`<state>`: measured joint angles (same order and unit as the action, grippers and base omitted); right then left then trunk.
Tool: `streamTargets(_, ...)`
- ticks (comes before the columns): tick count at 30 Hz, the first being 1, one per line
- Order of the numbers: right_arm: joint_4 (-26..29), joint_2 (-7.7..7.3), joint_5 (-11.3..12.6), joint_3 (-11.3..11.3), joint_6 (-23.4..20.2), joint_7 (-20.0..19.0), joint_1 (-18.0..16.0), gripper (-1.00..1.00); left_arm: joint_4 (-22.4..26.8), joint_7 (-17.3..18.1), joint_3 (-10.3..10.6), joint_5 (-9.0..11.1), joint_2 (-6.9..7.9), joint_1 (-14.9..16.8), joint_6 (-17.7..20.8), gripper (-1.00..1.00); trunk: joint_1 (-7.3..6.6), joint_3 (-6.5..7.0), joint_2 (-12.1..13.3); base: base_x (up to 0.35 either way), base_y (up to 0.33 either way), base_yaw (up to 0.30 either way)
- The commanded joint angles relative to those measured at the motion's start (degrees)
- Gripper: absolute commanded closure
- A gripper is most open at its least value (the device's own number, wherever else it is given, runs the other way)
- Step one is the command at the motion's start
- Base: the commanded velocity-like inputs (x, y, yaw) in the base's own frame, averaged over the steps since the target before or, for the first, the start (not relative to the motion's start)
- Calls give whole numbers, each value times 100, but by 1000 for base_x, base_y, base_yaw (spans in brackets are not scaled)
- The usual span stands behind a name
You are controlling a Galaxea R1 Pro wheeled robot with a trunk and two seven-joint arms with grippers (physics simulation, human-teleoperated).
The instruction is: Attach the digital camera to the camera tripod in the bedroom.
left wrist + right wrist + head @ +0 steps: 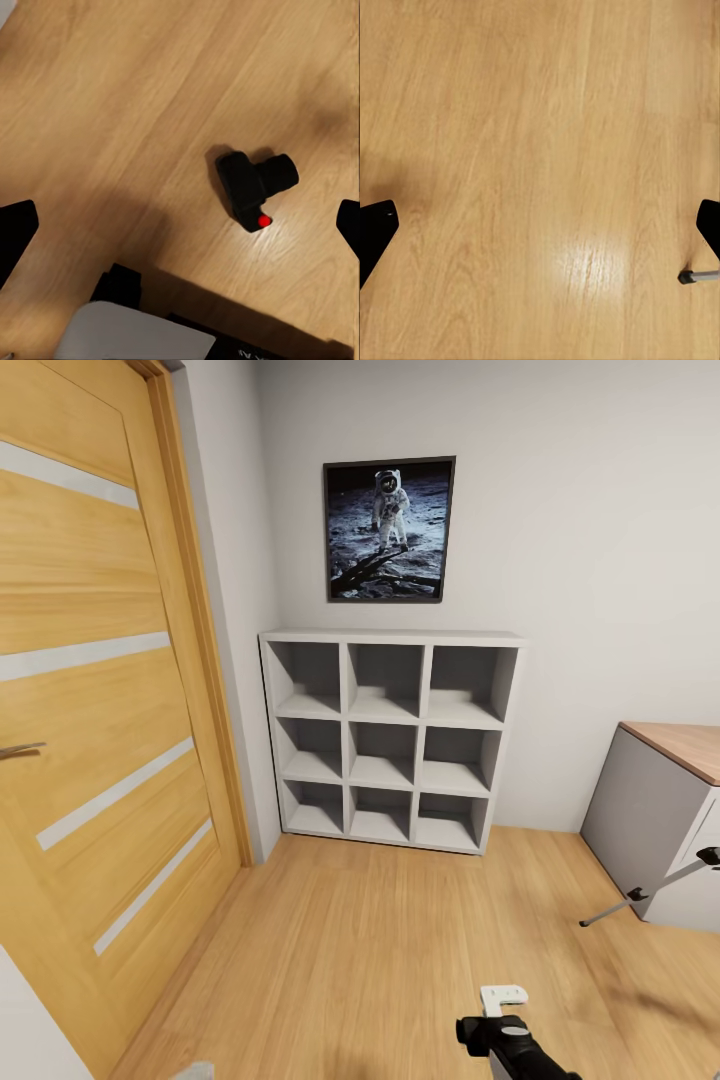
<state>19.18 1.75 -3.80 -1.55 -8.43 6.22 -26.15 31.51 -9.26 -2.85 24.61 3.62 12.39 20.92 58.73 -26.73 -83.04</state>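
You see just one leg of the tripod (645,893) beside the desk (660,800); the rest runs off the frame edge. By the right gripper (540,225) only a leg's foot tip (699,277) shows. Both grippers, including the left gripper (180,225), show only fingertips at the frame edges. The door (90,710) is cropped too.

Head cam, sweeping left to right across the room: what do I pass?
Wooden door → grey cubby shelves with the astronaut picture above → desk → camera tripod leg at the right edge.
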Motion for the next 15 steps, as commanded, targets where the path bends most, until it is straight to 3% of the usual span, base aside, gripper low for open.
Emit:
streamTargets(1, -1, 7, -38, -13, 23, 11, -7, -100, 25, -36, 2, 62, -50, 17, 1, -100, 0, -7, -4, 0, 0, 0)
streamTargets(6, -99, 14, -45, 15, 179, 11, -23, -100, 11, -48, 8, 54, -235, 59, -100, -100, 0, -7, -4, 0, 0, 0)
streamTargets(15, -198, 51, -57, 32, 278, 7, -30, -100, -56, -57, -5, 61, -330, 79, -180, -100, 0, -7, -4, 0, 0, 0)
